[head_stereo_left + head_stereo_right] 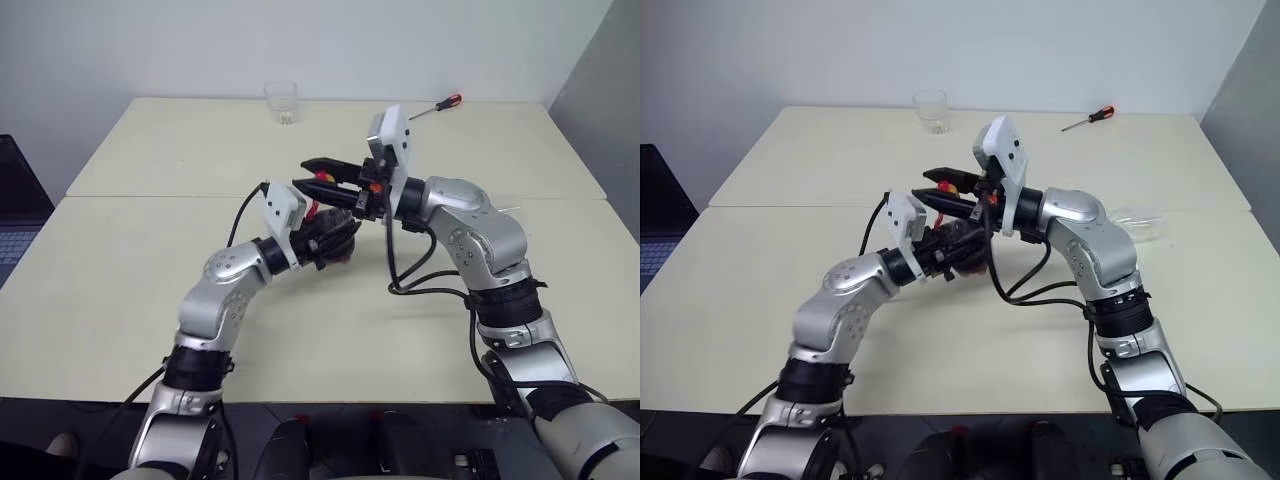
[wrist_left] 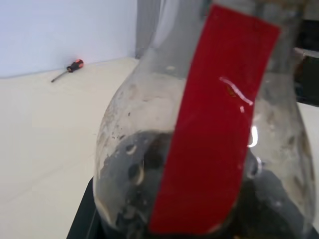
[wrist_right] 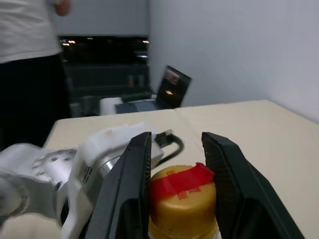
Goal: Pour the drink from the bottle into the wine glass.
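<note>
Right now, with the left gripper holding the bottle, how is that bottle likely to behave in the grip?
The bottle looks clear, rounded and smooth, so it may slip or twist in the left gripper. Dark drink fills it to about the middle of its rounded body, so it has some weight. The right gripper brackets the yellow cap; turning it could rotate the whole bottle.

A pale cream table [image 1: 120,290] spans most of the head views, made of two tops butted together, with the seam running left to right across the middle of the frame. On the far top, at the upper centre, stands a short clear tumbler [image 1: 282,102], upright and near the back edge. To the upper right lies a screwdriver [image 1: 437,107] with an orange-red handle, flat on the surface, well apart from the tumbler. In the right eye view a clear object [image 1: 1137,221] lies at the right edge by the seam; what it is cannot be told.
</note>
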### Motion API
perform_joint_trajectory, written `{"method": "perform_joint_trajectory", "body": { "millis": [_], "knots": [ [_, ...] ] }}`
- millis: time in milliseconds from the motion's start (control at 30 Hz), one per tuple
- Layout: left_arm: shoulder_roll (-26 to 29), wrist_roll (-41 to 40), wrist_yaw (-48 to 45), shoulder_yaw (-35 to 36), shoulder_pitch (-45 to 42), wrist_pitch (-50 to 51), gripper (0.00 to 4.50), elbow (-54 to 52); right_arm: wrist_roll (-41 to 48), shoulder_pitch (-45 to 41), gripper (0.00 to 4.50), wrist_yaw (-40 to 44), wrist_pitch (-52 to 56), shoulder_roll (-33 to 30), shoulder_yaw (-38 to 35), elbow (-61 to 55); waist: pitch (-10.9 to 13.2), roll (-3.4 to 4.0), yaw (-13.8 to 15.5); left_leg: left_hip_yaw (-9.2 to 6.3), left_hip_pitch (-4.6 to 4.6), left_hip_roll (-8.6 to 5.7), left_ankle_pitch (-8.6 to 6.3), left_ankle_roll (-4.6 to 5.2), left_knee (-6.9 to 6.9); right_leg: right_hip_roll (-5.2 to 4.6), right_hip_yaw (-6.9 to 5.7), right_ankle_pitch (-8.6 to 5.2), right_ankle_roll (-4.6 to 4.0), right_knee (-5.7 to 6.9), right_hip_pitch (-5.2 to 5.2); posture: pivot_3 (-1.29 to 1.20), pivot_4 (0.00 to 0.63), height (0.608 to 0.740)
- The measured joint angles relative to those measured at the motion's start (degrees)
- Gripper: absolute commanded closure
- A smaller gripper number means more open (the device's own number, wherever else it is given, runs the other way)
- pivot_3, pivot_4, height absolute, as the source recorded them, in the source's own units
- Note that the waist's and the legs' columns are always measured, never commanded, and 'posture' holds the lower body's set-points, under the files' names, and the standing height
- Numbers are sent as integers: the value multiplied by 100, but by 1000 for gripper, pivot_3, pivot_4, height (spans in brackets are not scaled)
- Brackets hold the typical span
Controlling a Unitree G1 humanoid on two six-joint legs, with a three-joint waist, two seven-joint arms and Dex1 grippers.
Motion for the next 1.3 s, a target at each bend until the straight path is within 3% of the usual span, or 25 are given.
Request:
{"method": "perform_joint_trajectory", "body": {
  "millis": [200, 367, 700, 1067, 1300],
  "knots": [
    [714, -688, -130, 41, 904, 849, 2453, -1336, 251, -17, 3233, 1457, -428, -157, 290, 293, 0, 0, -40, -6, 2, 2, 0, 1, 0, 0, -3, 0, -1, 2, 1, 0, 150, 740],
    [981, -1002, -216, 96, 1375, 992, 2453, -1936, 346, -8, 3233, 2340, -908, -256, 452, 276, 0, 0, -9, -6, 3, 0, 0, 0, 3, -1, -4, 0, -1, -1, 6, 0, 150, 740],
    [1035, -1098, -171, 90, 1585, 1091, 2453, -2130, 262, 91, 3233, 2700, -1657, -330, 558, 330, 0, 0, 44, -4, 6, 1, 0, -1, 3, -1, -2, -1, -1, 1, 6, 0, 150, 740],
    [993, -1093, -231, 118, 1246, 867, 2453, -1991, 148, 56, 30, 2510, -987, -737, 563, 364, 0, 0, 51, -3, 4, 0, 0, -1, 6, -2, -1, 0, -1, -1, 6, 0, 150, 740],
    [916, -1052, -206, 113, 1198, 782, 2453, -1746, 530, 126, 30, 1891, 142, -998, 163, -335, 0, 0, 57, -6, 3, 0, 0, 0, 7, -2, -3, 0, -1, 1, 6, 0, 150, 740]
  ]
}}
